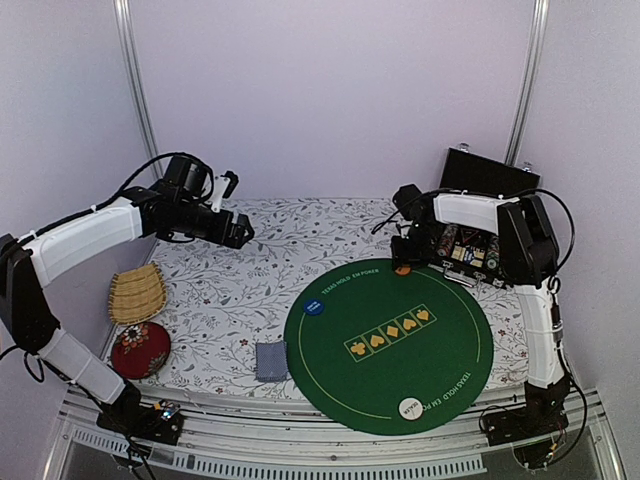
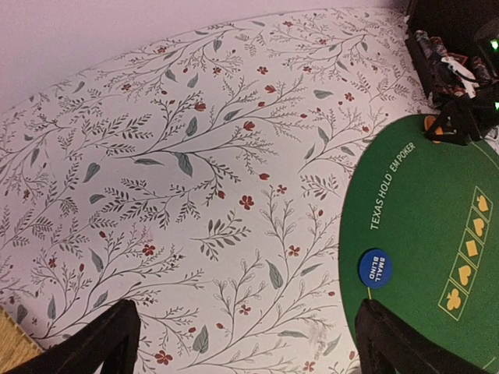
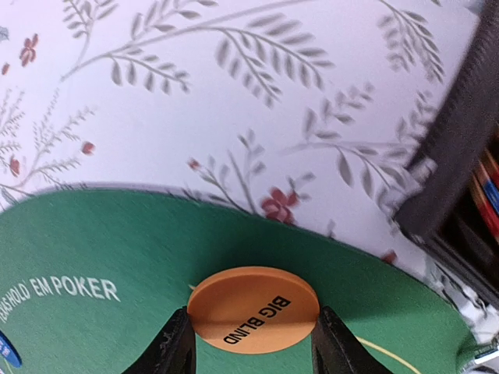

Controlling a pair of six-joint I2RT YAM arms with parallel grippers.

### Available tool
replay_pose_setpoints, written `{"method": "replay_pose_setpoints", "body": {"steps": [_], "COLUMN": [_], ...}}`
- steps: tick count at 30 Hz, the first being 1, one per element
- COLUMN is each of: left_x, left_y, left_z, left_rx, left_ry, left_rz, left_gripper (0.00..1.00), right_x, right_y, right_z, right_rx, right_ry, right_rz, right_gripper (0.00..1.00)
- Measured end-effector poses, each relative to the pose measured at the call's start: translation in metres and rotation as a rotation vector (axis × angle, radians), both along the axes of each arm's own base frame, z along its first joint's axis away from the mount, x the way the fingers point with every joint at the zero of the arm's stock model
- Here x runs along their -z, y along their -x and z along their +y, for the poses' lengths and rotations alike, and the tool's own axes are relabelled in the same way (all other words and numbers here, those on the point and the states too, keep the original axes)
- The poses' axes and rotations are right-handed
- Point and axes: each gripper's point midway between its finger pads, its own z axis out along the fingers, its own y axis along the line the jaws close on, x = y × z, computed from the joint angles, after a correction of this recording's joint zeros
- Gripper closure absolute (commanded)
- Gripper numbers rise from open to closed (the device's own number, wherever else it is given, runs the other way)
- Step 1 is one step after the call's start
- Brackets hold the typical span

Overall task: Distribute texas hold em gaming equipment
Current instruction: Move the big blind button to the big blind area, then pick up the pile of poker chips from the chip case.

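Between the two dark fingers (image 3: 173, 351) of the right gripper (image 3: 253, 347) sits an orange disc (image 3: 253, 310) with the words BIG BLIND on it. The fingers press on its two opposite sides, so the gripper is grasping it by the edge. The disc is flat and low over the far rim of the green mat (image 3: 93, 241), and whether it touches the felt cannot be told. Holding it by the rim seems sensible, because a thin disc can then be put down flat and let go without sliding. Just to the right of the gripper stands the open black case (image 1: 490, 175) with chips (image 1: 468, 250) in rows, so the right arm is folded sharply, its elbow high and its wrist bent down to the mat's edge next to the case. On the mat a blue disc (image 1: 314, 307) lies at the left rim and a white disc (image 1: 409, 407) at the near rim, well apart, probably each marking one player's seat; the orange one looks meant for the far seat. A small pile of cards (image 1: 270, 360) lies on the flowered cloth (image 1: 230, 290), just beside the mat's near-left edge. The left gripper (image 2: 245, 347) is released, its jaws wide and holding nothing, and its arm reaches forward, raised over the cloth and away from the mat. A straw basket (image 1: 135, 293) and a red cushion (image 1: 140, 348) lie at the left edge of the cloth.
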Motion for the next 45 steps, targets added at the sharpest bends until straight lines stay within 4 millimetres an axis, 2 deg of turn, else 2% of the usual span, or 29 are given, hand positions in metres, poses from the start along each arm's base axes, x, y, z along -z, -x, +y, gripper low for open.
{"method": "replay_pose_setpoints", "body": {"steps": [3, 11, 13, 18, 19, 21, 25, 27, 29, 33, 37, 39, 41, 43, 45], "left_x": [0.000, 0.000, 0.000, 0.000, 0.000, 0.000, 0.001, 0.001, 0.000, 0.000, 0.002, 0.002, 0.003, 0.001, -0.001], "left_y": [-0.001, -0.002, -0.002, -0.002, -0.002, -0.002, -0.002, -0.002, -0.002, -0.003, -0.003, -0.003, -0.002, -0.001, -0.001], "left_z": [0.002, 0.004, 0.004, 0.004, 0.004, 0.005, 0.005, 0.005, 0.005, 0.005, 0.005, 0.005, 0.006, 0.006, 0.006], "left_rx": [-0.005, -0.007, -0.005, -0.004, -0.004, -0.005, -0.005, -0.003, -0.002, 0.000, 0.001, 0.002, 0.002, 0.002, 0.004], "left_ry": [0.000, 0.004, 0.004, 0.004, 0.004, 0.004, 0.003, 0.002, 0.000, -0.002, -0.003, -0.004, -0.005, -0.004, -0.003], "left_rz": [0.000, 0.001, 0.001, 0.001, 0.001, 0.002, 0.002, 0.001, -0.001, -0.006, -0.004, -0.005, -0.006, -0.010, -0.016], "left_gripper": [0.02, 0.02, 0.02, 0.02, 0.02, 0.02, 0.02, 0.02, 0.02, 0.02, 0.02, 0.02, 0.02, 0.02, 0.02], "right_x": [0.001, -0.003, -0.003, 0.000, 0.000, 0.000, -0.010, -0.026, -0.052, -0.138, -0.226, -0.252, -0.267, -0.273, -0.270], "right_y": [-0.008, -0.006, -0.007, -0.005, -0.005, -0.004, -0.001, 0.000, 0.000, 0.009, 0.030, 0.036, 0.035, 0.027, 0.018], "right_z": [0.007, 0.019, 0.027, 0.040, 0.041, 0.041, 0.045, 0.048, 0.051, 0.050, 0.031, 0.017, 0.002, -0.013, -0.029], "right_rx": [-0.013, -0.054, -0.073, -0.111, -0.115, -0.116, -0.151, -0.171, -0.197, -0.288, -0.421, -0.469, -0.505, -0.524, -0.543], "right_ry": [-0.011, -0.019, -0.024, -0.026, -0.026, -0.025, -0.034, -0.054, -0.086, -0.171, -0.207, -0.198, -0.181, -0.161, -0.136], "right_rz": [-0.014, -0.020, -0.024, -0.027, -0.028, -0.027, -0.033, -0.055, -0.102, -0.298, -0.567, -0.670, -0.739, -0.778, -0.787], "right_gripper": [0.61, 0.60, 0.56, 0.34, 0.27, 0.03, 0.01, 0.01, 0.01, 0.01, 0.01, 0.01, 0.01, 0.01, 0.00]}}
